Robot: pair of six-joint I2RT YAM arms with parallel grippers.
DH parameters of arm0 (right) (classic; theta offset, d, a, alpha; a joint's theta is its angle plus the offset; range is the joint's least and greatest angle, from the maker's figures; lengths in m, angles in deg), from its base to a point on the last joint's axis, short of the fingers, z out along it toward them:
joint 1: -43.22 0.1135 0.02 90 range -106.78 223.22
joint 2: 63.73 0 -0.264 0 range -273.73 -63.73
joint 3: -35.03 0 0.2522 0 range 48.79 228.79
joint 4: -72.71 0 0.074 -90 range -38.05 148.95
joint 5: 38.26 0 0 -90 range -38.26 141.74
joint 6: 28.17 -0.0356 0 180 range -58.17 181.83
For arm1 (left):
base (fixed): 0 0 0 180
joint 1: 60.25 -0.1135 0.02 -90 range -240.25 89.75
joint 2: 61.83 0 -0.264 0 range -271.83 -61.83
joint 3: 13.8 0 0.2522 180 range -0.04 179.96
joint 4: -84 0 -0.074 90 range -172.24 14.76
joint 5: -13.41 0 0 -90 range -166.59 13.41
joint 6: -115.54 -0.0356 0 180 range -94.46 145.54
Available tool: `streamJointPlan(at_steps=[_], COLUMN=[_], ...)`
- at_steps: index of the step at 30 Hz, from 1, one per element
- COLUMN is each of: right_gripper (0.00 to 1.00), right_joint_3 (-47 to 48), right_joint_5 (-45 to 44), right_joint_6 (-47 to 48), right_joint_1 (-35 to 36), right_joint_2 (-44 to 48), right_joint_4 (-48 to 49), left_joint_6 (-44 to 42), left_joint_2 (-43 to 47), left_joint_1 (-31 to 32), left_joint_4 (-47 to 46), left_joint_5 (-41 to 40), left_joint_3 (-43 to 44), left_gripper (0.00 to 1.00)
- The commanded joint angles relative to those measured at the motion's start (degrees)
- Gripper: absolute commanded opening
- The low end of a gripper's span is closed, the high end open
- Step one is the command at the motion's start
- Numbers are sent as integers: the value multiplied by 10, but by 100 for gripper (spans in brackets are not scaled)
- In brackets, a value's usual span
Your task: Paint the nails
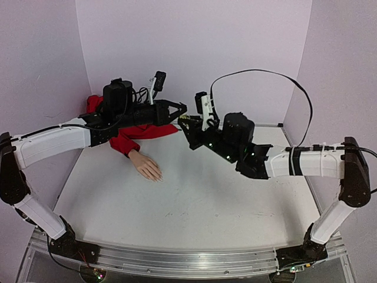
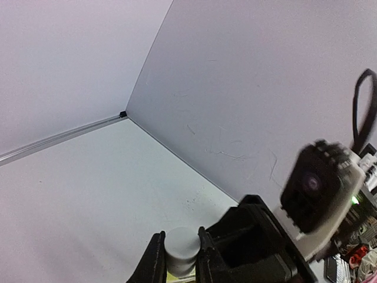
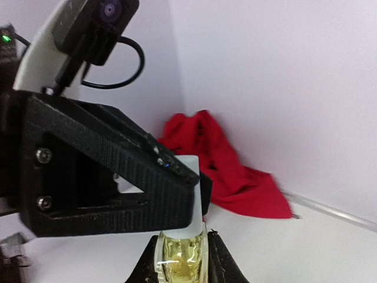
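Observation:
A pale peach mannequin hand [image 1: 145,165] with a red sleeve [image 1: 131,137] lies palm down at the table's back left; its nails are too small to make out. Both grippers meet in the air at the back middle. My right gripper [image 3: 182,254] is shut on the yellowish glass body of a small polish bottle [image 3: 181,262]. My left gripper [image 2: 178,252] is shut on that bottle's white cap [image 2: 181,250]. In the top view the left gripper [image 1: 181,112] and right gripper [image 1: 187,125] touch at the bottle, right of and above the hand.
Lilac walls close the back and both sides. The white table [image 1: 200,200] stretches from the hand to the arm bases. The red sleeve also shows in the right wrist view [image 3: 232,168], behind the bottle. A black cable [image 1: 277,79] loops over the right arm.

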Motion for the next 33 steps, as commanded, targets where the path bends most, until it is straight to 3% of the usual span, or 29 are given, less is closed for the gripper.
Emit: streamJointPlan(at_steps=[1,4,5,12,15,17,20,23,29,33], right_gripper=[0,0,0,0,0,0,0,0,0,0], right_joint_3=[32,74,79,62,36,27,47,62,74,83], right_joint_5=[-458,-331,-300,52,249,372,499,564,602,620], right_joint_6=[210,198,195,108,16,-40,-77,-97,-166,-195], right_joint_1=[63,64,64,16,-43,-76,-100,-112,-128,-129], right_joint_2=[-6,-12,-9,24,42,39,23,7,-21,-39], right_joint_4=[68,-1,-17,-95,-87,-51,-40,-30,42,72], left_joint_6=[13,22,25,36,33,43,67,65,56,56], left_joint_2=[38,34,33,49,67,73,69,57,32,33], left_joint_1=[38,38,39,37,36,30,10,1,-2,-4], left_joint_4=[2,15,17,17,17,17,16,7,-12,-18], left_joint_5=[-58,-49,-38,3,11,20,60,97,186,187], left_joint_3=[-9,1,4,-1,-15,-19,-20,-12,19,16], left_gripper=[0,1,6,63,78,82,85,83,59,54])
